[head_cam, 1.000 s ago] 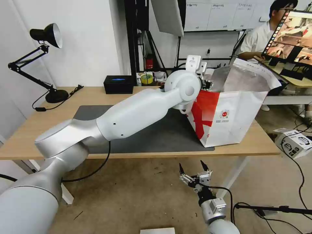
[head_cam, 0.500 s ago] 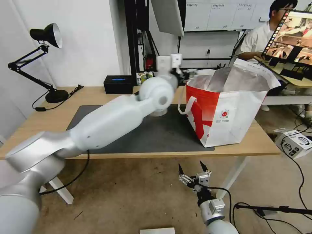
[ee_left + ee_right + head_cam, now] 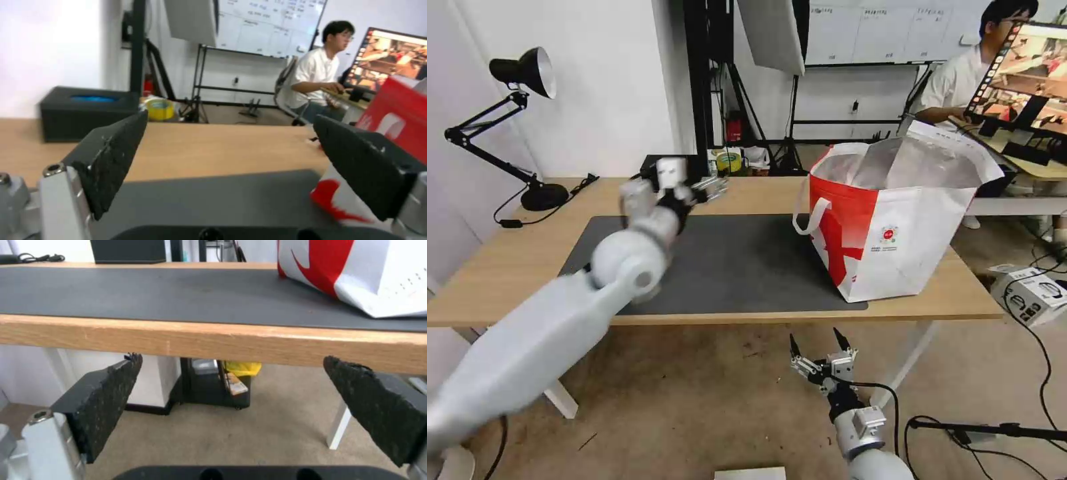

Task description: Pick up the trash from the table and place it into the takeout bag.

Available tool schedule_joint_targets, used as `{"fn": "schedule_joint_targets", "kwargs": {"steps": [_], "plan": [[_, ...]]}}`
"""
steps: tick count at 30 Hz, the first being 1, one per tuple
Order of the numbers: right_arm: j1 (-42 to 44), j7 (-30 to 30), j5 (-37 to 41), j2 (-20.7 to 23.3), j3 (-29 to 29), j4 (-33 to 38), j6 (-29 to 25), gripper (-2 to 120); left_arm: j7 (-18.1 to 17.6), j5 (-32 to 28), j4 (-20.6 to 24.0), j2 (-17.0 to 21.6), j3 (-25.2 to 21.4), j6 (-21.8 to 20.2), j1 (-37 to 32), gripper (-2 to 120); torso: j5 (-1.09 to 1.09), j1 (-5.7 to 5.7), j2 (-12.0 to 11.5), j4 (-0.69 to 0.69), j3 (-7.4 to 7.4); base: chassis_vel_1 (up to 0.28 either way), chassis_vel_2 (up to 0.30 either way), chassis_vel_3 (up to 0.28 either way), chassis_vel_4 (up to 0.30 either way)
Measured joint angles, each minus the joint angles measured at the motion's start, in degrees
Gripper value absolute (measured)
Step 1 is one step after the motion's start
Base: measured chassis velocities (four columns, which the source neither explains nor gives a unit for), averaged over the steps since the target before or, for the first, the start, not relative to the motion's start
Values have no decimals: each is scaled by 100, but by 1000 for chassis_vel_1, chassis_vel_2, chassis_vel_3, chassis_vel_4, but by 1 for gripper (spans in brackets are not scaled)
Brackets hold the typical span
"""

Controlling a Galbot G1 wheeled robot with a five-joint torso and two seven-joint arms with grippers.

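Head view: table (image 3: 507,267) and mat (image 3: 747,267) bare of trash; takeout bag (image 3: 894,227) upright; left gripper (image 3: 710,189) and right gripper (image 3: 820,343) spread, empty; task seemingly complete.

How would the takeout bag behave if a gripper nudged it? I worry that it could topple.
The takeout bag would probably slide or dent rather than topple: its base on the table looks broad and boxy. Its thin creased walls and foil lining look floppy, so a push likely buckles the side. The strap handle hangs limp.
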State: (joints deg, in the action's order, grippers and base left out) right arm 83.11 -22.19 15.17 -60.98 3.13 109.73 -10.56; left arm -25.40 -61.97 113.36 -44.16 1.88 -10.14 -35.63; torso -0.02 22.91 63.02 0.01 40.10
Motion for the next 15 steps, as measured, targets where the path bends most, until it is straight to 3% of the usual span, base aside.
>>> {"fn": "schedule_joint_targets", "kwargs": {"steps": [4, 8, 15], "plan": [[-24, -4, 11, 23, -10, 1, 5, 100, 227, 270, 257, 129, -712, 87, -952, 100, 1, 0, 1, 1, 0, 0, 0, 0, 0], [-13, -6, 23, 20, 13, 2, 4, 100, 352, 725, 397, 167, -1118, 234, -1710, 100, 0, 0, 0, -1, 0, 0, 0, 0, 0], [-11, -6, 49, 68, 33, 76, -6, 100, 569, 1457, 500, -87, -1876, 513, -2894, 100, 2, 0, 1, -1, 0, 0, 0, 0, 0]]}}
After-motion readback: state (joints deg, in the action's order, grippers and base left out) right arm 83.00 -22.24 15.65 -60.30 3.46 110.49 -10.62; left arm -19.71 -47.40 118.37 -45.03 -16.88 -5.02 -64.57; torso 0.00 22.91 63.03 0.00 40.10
